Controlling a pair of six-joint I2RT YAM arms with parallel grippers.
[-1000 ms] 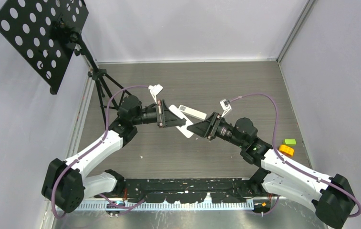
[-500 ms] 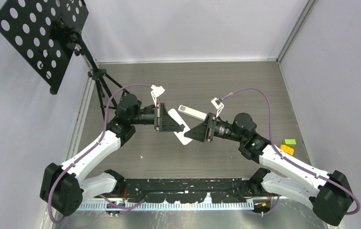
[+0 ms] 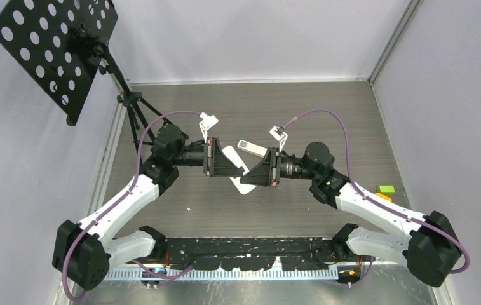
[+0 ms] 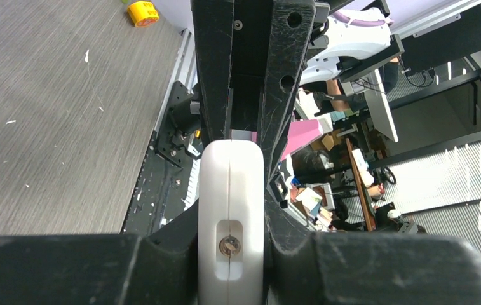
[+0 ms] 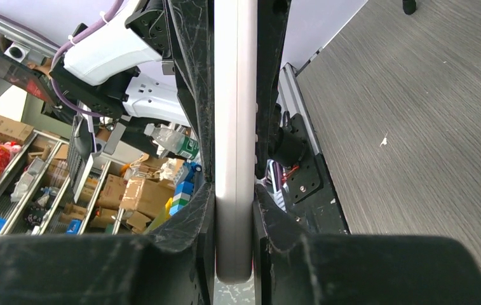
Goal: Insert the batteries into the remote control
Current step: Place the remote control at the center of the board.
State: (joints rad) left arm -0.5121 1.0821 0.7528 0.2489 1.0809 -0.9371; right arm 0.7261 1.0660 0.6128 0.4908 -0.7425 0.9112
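Okay, step: I have the slim white plastic remote control (image 3: 244, 185) held above the grey wood-grain counter (image 3: 326, 121) between both arms. I judge this is passing the remote from the left jaws to the right.
left jaws: nearly closed, clamped on the remote's rounded end.
right jaws: pressed on both flat faces of its other end.
batteries: can't see any in these views.
flat white second remote (image 3: 255, 149): lying on the counter just behind.
next: let go with the left jaws and take the remote away with the right, which needs a steady hold.
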